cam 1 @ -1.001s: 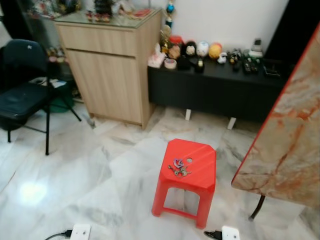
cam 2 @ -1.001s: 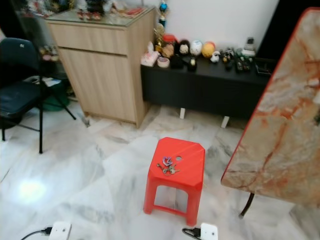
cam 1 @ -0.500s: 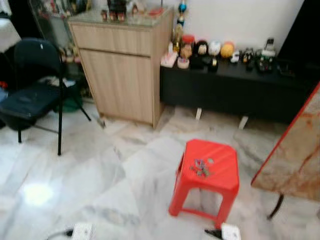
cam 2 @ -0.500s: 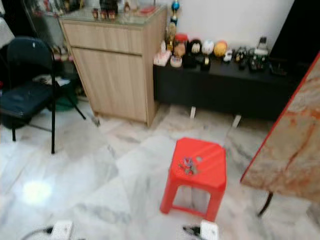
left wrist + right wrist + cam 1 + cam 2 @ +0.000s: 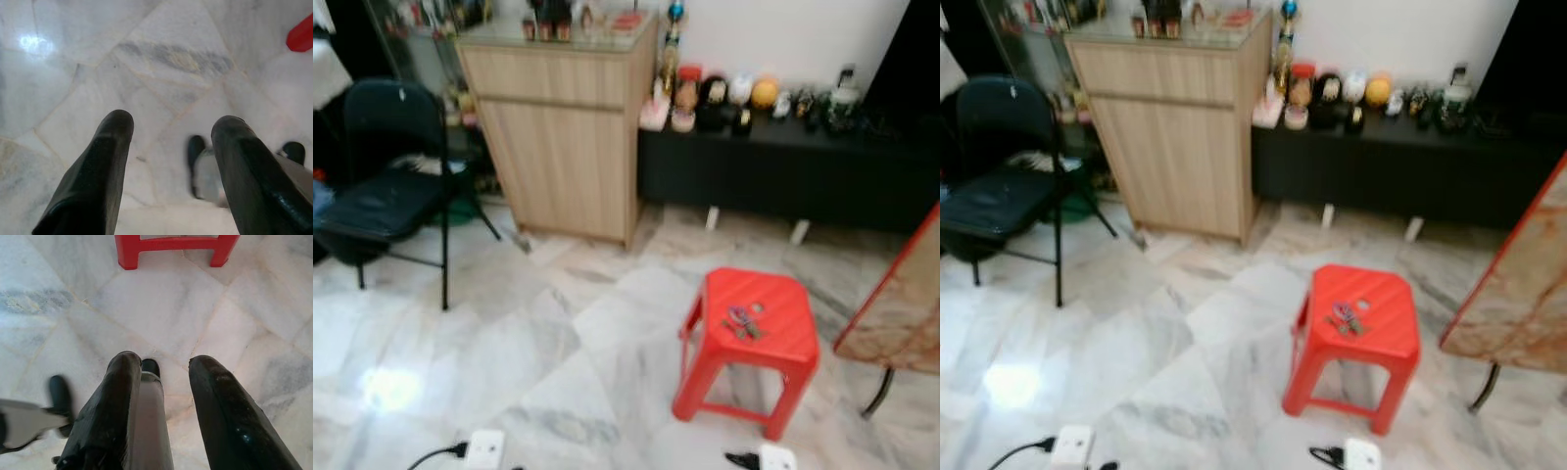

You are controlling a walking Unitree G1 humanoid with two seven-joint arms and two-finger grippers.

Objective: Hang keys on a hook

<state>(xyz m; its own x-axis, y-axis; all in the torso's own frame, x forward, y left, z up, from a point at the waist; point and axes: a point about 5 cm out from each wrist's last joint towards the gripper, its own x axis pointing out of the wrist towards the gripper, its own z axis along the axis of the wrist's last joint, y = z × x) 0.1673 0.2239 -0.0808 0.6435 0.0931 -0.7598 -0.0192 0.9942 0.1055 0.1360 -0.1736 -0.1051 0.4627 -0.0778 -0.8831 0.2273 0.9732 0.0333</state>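
A bunch of keys (image 5: pixel 742 322) lies on top of a red plastic stool (image 5: pixel 783 338) that stands on the marble floor, right of centre. The same keys (image 5: pixel 1345 318) lie near the middle of the stool's seat. My left gripper (image 5: pixel 171 128) hangs over the floor with its fingers open and nothing between them. My right gripper (image 5: pixel 161 363) is also open and empty, pointing down at the floor just short of the stool's legs (image 5: pixel 128 253).
A wooden cabinet (image 5: pixel 563 117) stands at the back beside a low black bench (image 5: pixel 783 166) crowded with small ornaments. A black chair (image 5: pixel 382 196) is on the left. A marble tabletop (image 5: pixel 901 313) juts in at the right. White parts of my grippers show above the floor nearby.
The camera has swung left, so the stool and keys now sit further right in the picture and the marble tabletop has slid towards the right edge. The keys have not moved on the stool.
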